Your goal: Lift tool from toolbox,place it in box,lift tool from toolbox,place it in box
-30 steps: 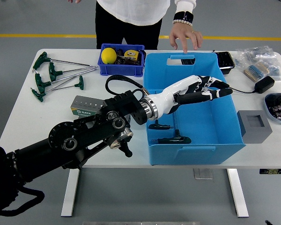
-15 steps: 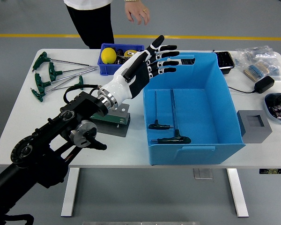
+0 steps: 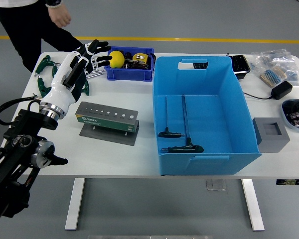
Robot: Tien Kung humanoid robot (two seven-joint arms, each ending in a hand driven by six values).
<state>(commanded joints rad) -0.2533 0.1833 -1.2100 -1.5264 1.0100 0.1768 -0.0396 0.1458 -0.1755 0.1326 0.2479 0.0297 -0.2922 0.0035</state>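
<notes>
Left hand (image 3: 77, 67) hovers fingers-spread, empty, over the green T-handled hex keys (image 3: 46, 79); I'd drop lower, pinch one handle cleanly.

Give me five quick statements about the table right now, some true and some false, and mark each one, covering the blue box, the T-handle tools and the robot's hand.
1. Two T-handle tools lie inside the large blue box. True.
2. The left hand is gripping a tool. False: its fingers are spread and it holds nothing, hovering over the green-handled tools at the table's far left.
3. The yellow ball sits in the small blue bin. True.
4. The grey tool holder stands inside the large blue box. False: it is on the table to the left of the box.
5. The robot's right hand reaches over the box. False: no right arm is in view.
</notes>
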